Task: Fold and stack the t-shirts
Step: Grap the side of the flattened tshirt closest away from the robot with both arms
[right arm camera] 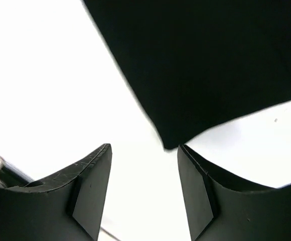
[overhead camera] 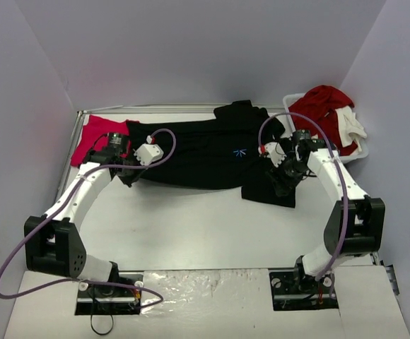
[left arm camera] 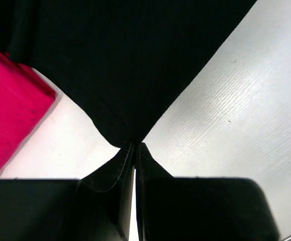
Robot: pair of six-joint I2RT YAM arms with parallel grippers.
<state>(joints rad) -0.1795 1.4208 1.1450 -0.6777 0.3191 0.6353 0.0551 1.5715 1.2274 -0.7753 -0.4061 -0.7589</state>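
Note:
The black t-shirt (overhead camera: 205, 152) lies spread across the back of the table, its light-blue mark (overhead camera: 240, 152) facing up. The pink-red t-shirt (overhead camera: 93, 134) lies flat at the far left, partly under the black one. My left gripper (overhead camera: 129, 174) is shut on the black shirt's left corner; in the left wrist view the jaws (left arm camera: 134, 145) pinch the cloth tip (left arm camera: 130, 75), with the pink-red shirt (left arm camera: 10, 115) beside it. My right gripper (overhead camera: 283, 181) is open over the shirt's right near corner. In the right wrist view that corner (right arm camera: 195, 65) ends just ahead of the open gripper (right arm camera: 144, 146), untouched.
A white basket (overhead camera: 361, 152) at the back right holds a red garment (overhead camera: 325, 106) and a white cloth (overhead camera: 352, 127). The white table (overhead camera: 205, 226) has raised edges at the left and back. Grey walls close in on three sides.

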